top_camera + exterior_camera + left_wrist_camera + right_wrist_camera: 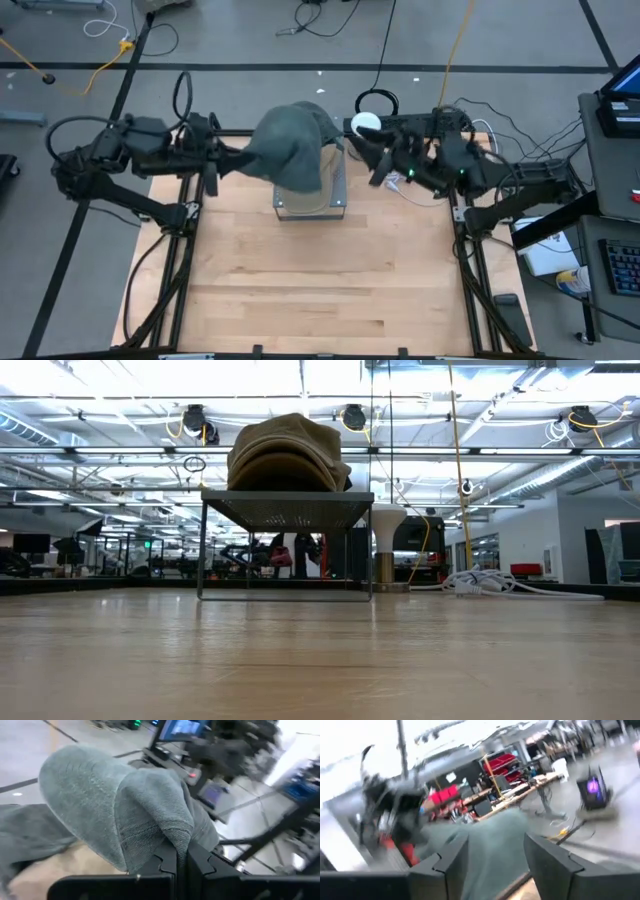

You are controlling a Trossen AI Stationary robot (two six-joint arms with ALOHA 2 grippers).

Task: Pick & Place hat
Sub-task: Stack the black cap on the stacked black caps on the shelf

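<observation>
Hat [290, 150]: grey-green knit, held in the air by the left gripper above a small wire-mesh stand [286, 510] that sits at the middle of the desk's far edge. In the low view tan caps rest on the stand's flat top, with nothing seen hanging over the front. From above, part of the fabric is drawn out toward the left side of the stand.

Left gripper [182, 862]: at the stand's left side, fingers pinched tight on a fold of the hat; its wrist view shows the knit bunched straight into the closed jaws.

Right gripper [492, 860]: at the stand's right side, near the far right corner of the desk [300, 300]. Jaws stand apart with nothing between them; hat fabric lies just ahead of the fingers. That wrist view is smeared, so whether the fingertips touch the cloth cannot be told.

Beyond the stand: a white round object [365, 123] and coiled cables [490, 582] at the far edge.

Step, as judged: hat not yet placed, still held in the air by the left gripper, right gripper open and coming to grasp it.

Next move calls for the right jaws to close on the hat in the air; it has still to be lowered onto the stand.
</observation>
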